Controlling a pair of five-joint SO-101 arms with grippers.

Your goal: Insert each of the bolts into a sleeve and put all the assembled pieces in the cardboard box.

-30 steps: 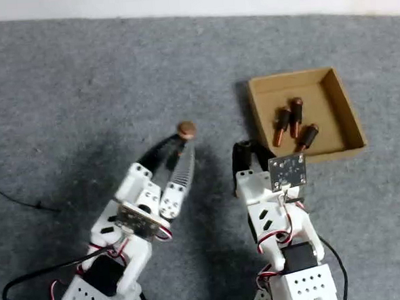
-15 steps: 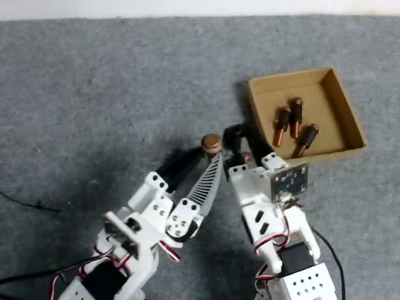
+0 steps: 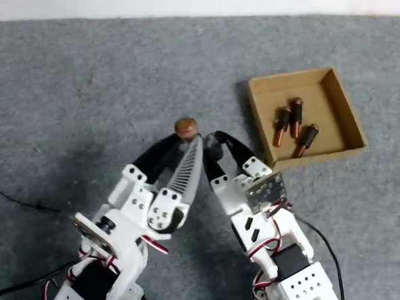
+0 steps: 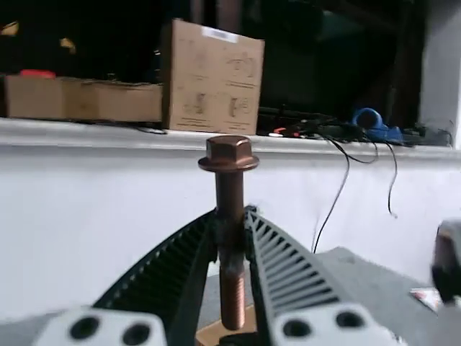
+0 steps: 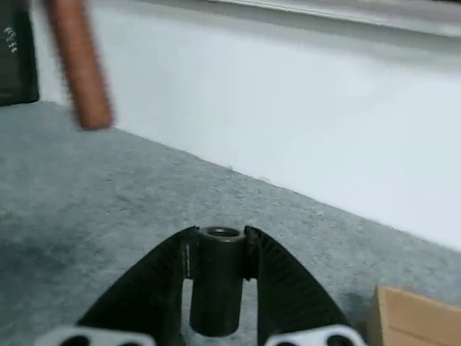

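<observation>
Left gripper: jaws clamped on the copper bolt, upright, head up, over the table middle.
Right gripper: jaws closed around the dark sleeve, bore upward, near the bolt.
Cardboard box: toward the table's right edge, three assembled pieces inside.

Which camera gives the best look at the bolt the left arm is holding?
The left wrist view: the bolt stands upright in the left gripper, side-on, nearly whole. The high view shows its head from above; the right wrist view, a blurred shank end.
</observation>
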